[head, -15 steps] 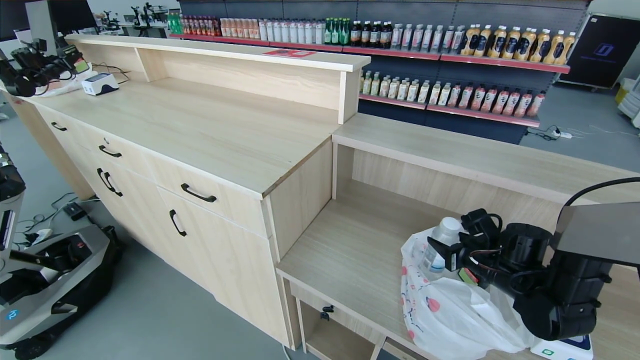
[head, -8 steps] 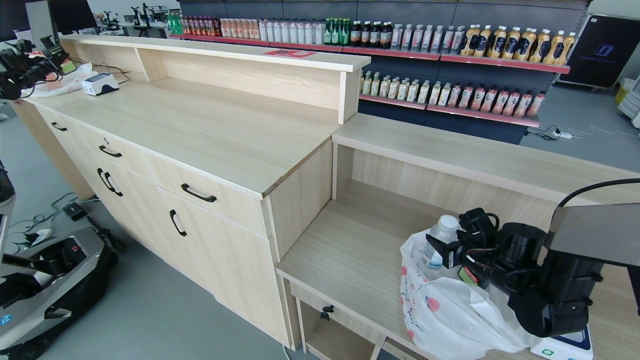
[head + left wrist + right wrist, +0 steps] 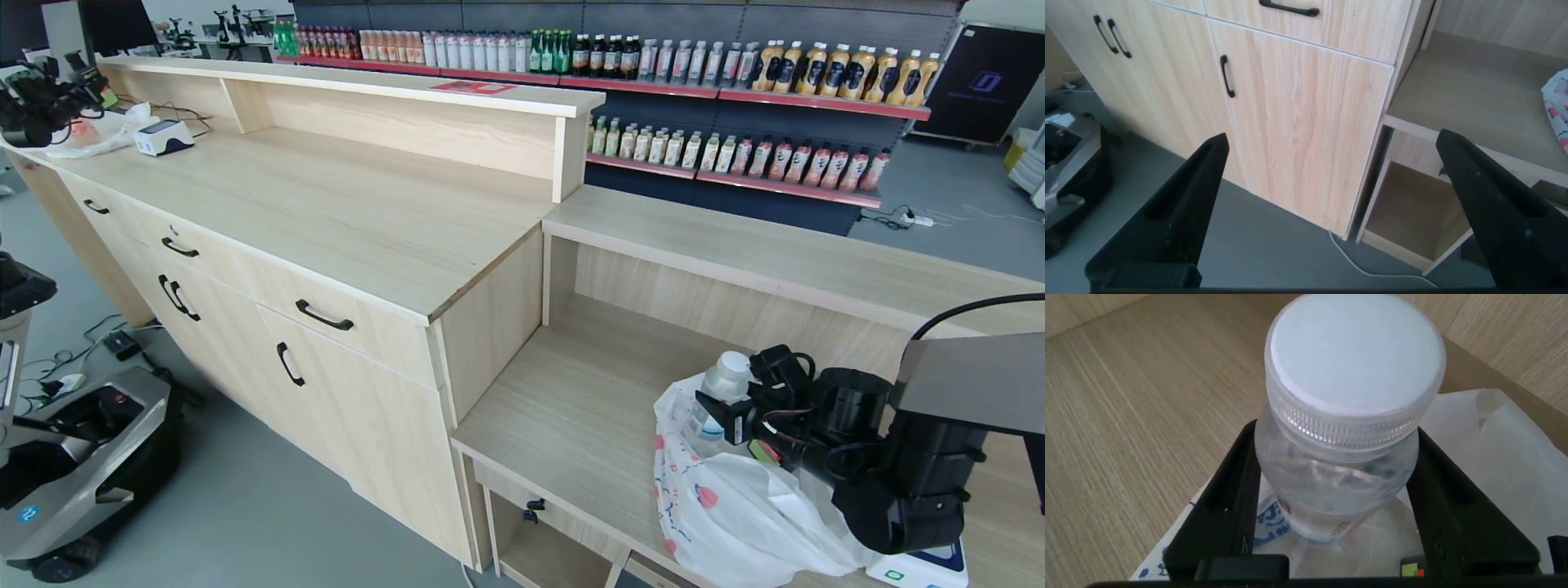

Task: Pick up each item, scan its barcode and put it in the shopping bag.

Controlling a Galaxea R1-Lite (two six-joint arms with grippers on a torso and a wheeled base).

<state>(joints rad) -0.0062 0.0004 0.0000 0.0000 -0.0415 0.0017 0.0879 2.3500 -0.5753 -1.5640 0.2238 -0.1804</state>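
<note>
- A shop aisle of drink bottles on red-edged shelves (image 3: pixel 735 73) runs behind a pale wood counter (image 3: pixel 326 204). At its right end the counter steps down to a lower counter section (image 3: pixel 571 392).
- A crumpled white plastic shopping bag with red print (image 3: pixel 735 506) lies along the near edge of that lower section. A white box-shaped device with a blue top (image 3: pixel 922 567) sits just beside it, at the near right.
- The right gripper (image 3: pixel 722 408) is opening to let go of a clear plastic bottle with a white screw cap (image 3: pixel 720 384), its jaws still around both sides of the body below the neck. The bottle is upright over the far end of the bag; the film hides its base, so I cannot tell whether it touches.
- The step in hand looks like the drop into the bag — whether the barcode has been read cannot be told. To do it well, keep the bottle upright, and let the film take its weight as the jaws open, so it does not tip out towards the bare wood.
- The left gripper (image 3: pixel 1327 212) hangs spread wide and holds nothing, high over the grey floor beside the cabinet doors.
- Room is tight behind, where the recess's back wall (image 3: pixel 694 302) rises close to the bottle. The tall counter's side panel closes the far left, but bare wood lies between it and the bag. A retreat straight up looks safest.
</note>
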